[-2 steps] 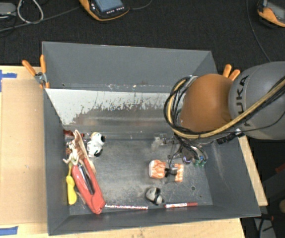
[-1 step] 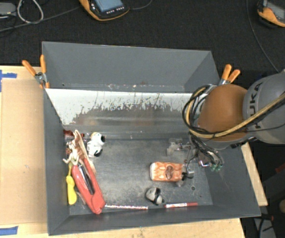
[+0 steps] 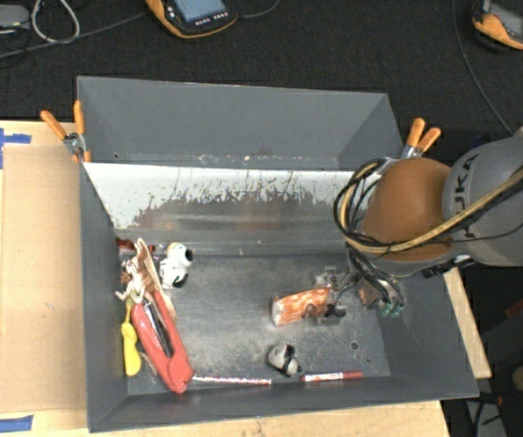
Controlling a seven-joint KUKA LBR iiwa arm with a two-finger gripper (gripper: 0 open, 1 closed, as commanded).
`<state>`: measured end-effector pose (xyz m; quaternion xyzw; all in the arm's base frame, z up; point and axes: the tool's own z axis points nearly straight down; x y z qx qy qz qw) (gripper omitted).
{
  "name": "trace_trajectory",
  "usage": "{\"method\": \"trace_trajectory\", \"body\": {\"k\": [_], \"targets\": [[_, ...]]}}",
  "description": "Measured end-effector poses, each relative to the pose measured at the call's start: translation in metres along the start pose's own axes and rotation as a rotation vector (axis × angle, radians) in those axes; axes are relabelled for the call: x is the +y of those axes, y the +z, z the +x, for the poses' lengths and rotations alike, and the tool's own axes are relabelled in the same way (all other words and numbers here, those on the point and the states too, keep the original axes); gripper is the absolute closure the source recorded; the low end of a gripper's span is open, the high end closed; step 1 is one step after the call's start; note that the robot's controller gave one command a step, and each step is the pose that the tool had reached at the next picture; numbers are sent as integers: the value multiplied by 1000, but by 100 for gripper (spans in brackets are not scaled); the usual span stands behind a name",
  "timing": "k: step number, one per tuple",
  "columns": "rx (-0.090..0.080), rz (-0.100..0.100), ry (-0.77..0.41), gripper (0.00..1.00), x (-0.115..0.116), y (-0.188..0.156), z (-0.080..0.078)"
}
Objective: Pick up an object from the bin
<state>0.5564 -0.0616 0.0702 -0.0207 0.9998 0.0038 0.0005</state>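
Note:
My gripper [image 3: 342, 297] is low in the right part of the bin, under the arm's orange cover. It is at the right end of an orange, crumpled, partly see-through packet [image 3: 296, 308] that lies on the bin floor near the middle. Whether it touches the packet I cannot tell. A small black-and-white lump [image 3: 284, 360] lies a little in front of the packet. A thin red-and-white stick [image 3: 333, 377] rests along the front wall.
At the left wall lie a red flat pouch [image 3: 169, 344], a yellow handle [image 3: 131, 349], a tan knotted cord [image 3: 137, 276] and a black-and-white toy [image 3: 178, 265]. A second thin stick [image 3: 232, 381] lies along the front. The arm and its cables hang over the right rim.

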Motion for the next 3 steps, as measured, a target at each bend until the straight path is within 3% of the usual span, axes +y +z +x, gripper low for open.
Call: {"method": "trace_trajectory", "body": {"k": [1,2,3], "targets": [[0,0,1,100,0,0,0],[6,-1,-18,100,1,-57,9],[8,-2,-32,100,19,-132,11]]}}
